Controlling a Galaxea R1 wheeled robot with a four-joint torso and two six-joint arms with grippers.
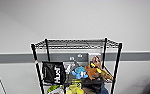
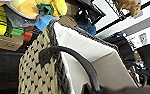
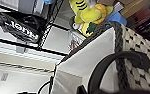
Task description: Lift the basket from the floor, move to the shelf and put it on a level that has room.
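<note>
Shelf (image 1: 76, 66) fills the head view's centre, its top level (image 1: 76, 43) bare. Left wrist view: basket (image 2: 38, 72) close by us, low beside toys. Right wrist view: same; both jaws are nearly shut, most likely on the basket.

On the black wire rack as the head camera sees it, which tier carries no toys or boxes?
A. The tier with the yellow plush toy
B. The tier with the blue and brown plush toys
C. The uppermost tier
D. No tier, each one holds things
C: the rack's uppermost tier is bare wire grid, while the tier below it holds the blue plush toy, the brown one and a black bag.
</note>
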